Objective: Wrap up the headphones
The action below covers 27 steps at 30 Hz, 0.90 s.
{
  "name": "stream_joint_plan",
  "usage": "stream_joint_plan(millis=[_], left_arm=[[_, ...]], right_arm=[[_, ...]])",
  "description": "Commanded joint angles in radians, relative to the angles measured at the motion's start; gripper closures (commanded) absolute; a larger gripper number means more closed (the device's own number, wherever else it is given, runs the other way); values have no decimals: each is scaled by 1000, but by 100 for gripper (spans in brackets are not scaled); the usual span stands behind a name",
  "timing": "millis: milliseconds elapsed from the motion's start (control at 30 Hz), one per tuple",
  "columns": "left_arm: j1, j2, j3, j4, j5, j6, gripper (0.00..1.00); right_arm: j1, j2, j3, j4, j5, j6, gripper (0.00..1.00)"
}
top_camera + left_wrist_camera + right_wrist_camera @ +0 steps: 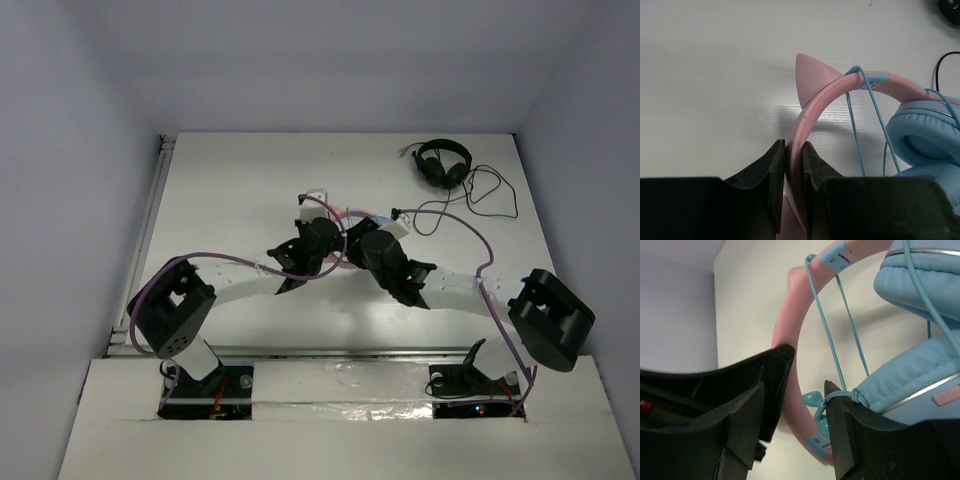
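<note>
Left gripper (793, 167) nearest the lens: both pads pinched tight on the pink headband (815, 107) of the headphones (922, 135), with the band standing on edge between them. One pink cat ear (810, 80) points up just past the fingers. Thin light-blue cable (875, 115) is looped over the band beside a blue slider piece, strands hanging down in front of a padded light-blue ear cup. Right gripper (805, 390): fingers parted fairly wide, closed on nothing. A knotted bunch of cable and a teal plug (812, 402) sit just beside one finger, the two ear cups stacked close beyond. From above, the headphones lie mid-table (230, 190) between the two wrists, largely hidden by them. Far right corner: smaller black headphones (443, 163) with a loose black cable (495, 195), well apart.
</note>
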Motion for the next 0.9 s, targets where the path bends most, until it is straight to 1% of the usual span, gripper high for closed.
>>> stream_joint_plan(millis=[0, 33, 100, 167, 200, 333, 367, 400, 500, 533, 567, 667, 767, 867], left_arm=[[53, -54, 14, 128, 92, -62, 100], [65, -53, 14, 130, 107, -64, 100], [85, -53, 17, 131, 139, -70, 100], [99, -53, 21, 127, 150, -68, 100], [110, -54, 18, 131, 153, -65, 100], [119, -61, 24, 128, 184, -71, 100], [119, -59, 26, 124, 187, -73, 100], [119, -60, 27, 121, 191, -76, 100], [128, -67, 24, 121, 207, -81, 100], [128, -67, 23, 121, 216, -84, 100], [139, -67, 21, 121, 231, -90, 100], [151, -67, 10, 130, 253, -94, 100], [162, -61, 7, 137, 293, -102, 100], [162, -59, 7, 142, 316, -102, 100]], right_arm=[[34, -53, 72, -122, 0, -81, 42], [45, -64, 86, -157, -1, -88, 42], [45, -92, 96, -180, -18, -101, 35], [45, -110, 94, -188, -37, -108, 34], [45, -118, 94, -189, -52, -111, 28], [45, -127, 120, -216, -93, -122, 24], [45, -130, 119, -208, -106, -133, 20], [45, -129, 126, -208, -122, -139, 12], [45, -130, 151, -260, -133, -165, 9], [45, -133, 158, -271, -136, -174, 4], [45, -142, 172, -293, -133, -189, 4], [45, -179, 178, -301, -127, -212, 6], [45, -216, 197, -326, -132, -237, 16], [45, -254, 208, -335, -116, -255, 31]])
